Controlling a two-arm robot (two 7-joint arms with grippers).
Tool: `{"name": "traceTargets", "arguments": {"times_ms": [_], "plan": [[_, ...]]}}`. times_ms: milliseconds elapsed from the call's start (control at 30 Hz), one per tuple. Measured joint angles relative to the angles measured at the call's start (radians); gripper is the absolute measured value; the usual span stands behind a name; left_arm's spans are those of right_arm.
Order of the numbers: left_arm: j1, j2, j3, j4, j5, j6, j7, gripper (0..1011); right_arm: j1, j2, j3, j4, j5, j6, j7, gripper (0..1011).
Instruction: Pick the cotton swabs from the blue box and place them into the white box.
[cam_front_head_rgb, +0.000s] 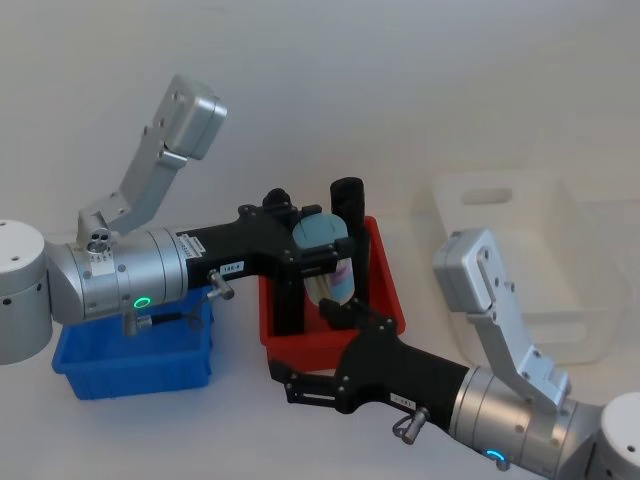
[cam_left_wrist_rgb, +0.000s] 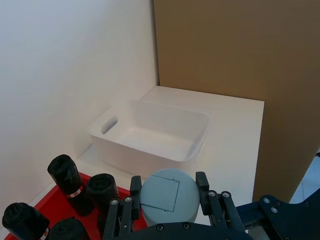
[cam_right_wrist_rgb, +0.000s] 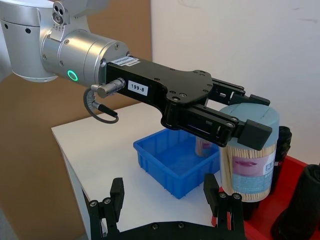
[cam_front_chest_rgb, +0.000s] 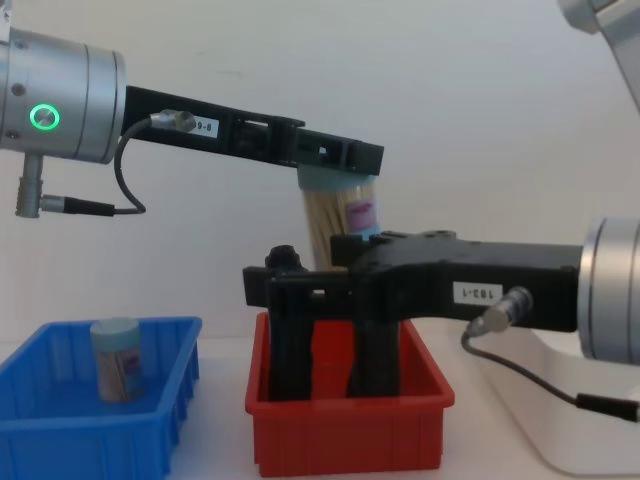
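My left gripper is shut on a cotton swab tub with a pale blue lid, held upright in the air above the red bin. The chest view shows the held tub well clear of the bin. Another cotton swab tub stands in the blue box, at the table's left. The white box lies to the right, with its inside showing bare in the left wrist view. My right gripper hangs open low at the red bin's front edge, holding nothing.
The red bin sits between the blue and white boxes and holds several tall black objects. My right arm stretches across in front of the white box. A brown panel stands beyond the table's far end.
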Motion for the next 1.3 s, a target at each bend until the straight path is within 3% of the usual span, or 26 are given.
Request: {"name": "traceTargets", "arguments": {"times_ms": [833, 1300], "plan": [[0.0, 0.0, 0.0, 0.0, 0.0, 0.0, 0.0, 653, -0.05, 0.067, 0.043, -0.052, 0.067, -0.04, -0.139, 1002], [0.0, 0.0, 0.0, 0.0, 0.0, 0.0, 0.0, 653, -0.016, 0.053, 0.045, -0.022, 0.052, -0.06, -0.145, 1002]]}}
